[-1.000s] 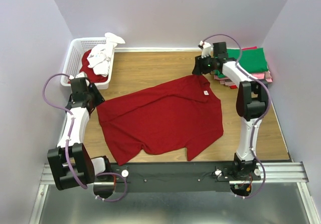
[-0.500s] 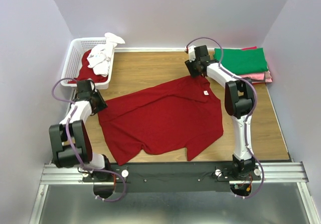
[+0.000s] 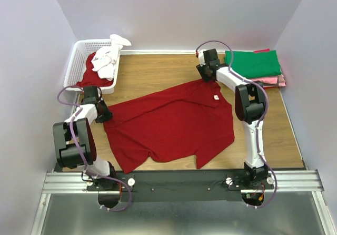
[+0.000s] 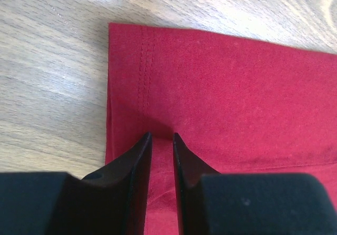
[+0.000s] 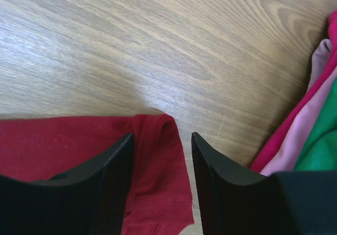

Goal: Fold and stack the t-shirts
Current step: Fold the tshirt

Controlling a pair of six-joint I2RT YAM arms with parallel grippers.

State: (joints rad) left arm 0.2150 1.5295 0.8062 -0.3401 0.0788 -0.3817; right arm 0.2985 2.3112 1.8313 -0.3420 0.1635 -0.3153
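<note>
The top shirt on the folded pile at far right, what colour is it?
Green; the top folded t-shirt shows best in the top external view.

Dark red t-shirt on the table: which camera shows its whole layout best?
Top external: the entire dark red t-shirt is visible, spread out, with its white neck label. The left wrist view shows only a stitched hem corner; the right wrist view only a small corner of cloth.

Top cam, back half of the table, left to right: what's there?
white basket → right gripper → folded stack, green t-shirt on top
</note>
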